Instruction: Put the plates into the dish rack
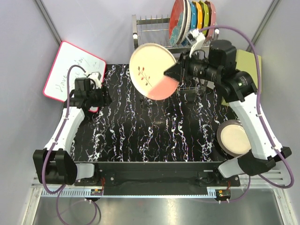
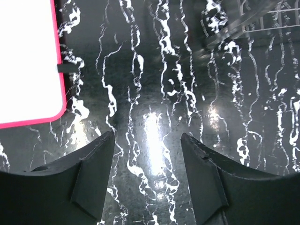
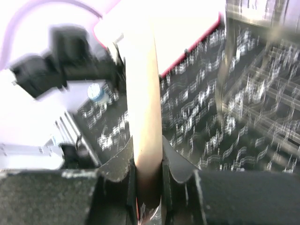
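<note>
Steel wire dish rack (image 1: pixel 151 29) at far edge of table (image 1: pixel 140 136), two tiers, upright prongs. Top tier right end holds plates on edge, packed side by side: red plate with teal flower (image 1: pixel 177 21) on the left, a white plate (image 1: pixel 187 18) just beside it, then orange plate (image 1: pixel 196 16), green plate (image 1: pixel 204 14), pink plate (image 1: pixel 212 13). Left part of that tier has bare prongs.

Pink-and-cream plate (image 1: pixel 149 70) with sprig is in the air just in front of the rack, tilted up so its face shows to the top camera, pink segment at lower right. Right tool (image 3: pixel 148 173) is pinching its rim; the right wrist view shows the rim edge-on between both fingers, touching both. View is blurred.

Cream plate with dark brown rim (image 1: pixel 233 137) lies flat on the table, well in front of the rack and to its right, partly under the right arm.

Left tool (image 2: pixel 147 136) is well to the rack's front left, low over bare black marbled table, fingers spread, nothing between them. Red-framed whiteboard (image 1: pixel 70 70) sits left of the rack, off the table's far-left corner, just beside the left tool.
</note>
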Robot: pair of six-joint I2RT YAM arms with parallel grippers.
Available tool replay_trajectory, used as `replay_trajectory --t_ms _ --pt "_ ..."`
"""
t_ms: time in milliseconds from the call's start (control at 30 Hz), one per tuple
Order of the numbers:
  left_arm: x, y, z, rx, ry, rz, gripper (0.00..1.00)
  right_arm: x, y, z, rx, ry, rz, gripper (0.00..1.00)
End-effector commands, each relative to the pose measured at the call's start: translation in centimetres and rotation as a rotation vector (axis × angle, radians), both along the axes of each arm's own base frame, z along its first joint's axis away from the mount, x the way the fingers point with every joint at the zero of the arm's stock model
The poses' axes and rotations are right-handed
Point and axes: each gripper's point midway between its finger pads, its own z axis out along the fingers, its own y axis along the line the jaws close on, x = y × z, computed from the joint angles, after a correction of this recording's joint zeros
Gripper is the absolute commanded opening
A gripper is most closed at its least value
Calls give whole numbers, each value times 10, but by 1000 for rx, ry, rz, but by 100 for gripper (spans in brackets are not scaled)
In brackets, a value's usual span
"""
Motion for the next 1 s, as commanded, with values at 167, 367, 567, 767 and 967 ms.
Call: replay_trajectory --t_ms 167,367,567,767,967 --pt "-7 1 6 1 -48 16 66 83 0 154 95 -506 -339 0" --pt "-13 6 9 -5 -99 65 81 125 -37 212 191 -732 -716 0" --pt "-19 18 14 0 -146 150 99 148 -58 222 184 -837 -933 0" --pt "-28 18 1 -24 -145 176 99 161 -51 216 184 -869 -959 0" --pt "-28 15 2 -38 -152 169 99 177 -47 195 112 -844 -996 0"
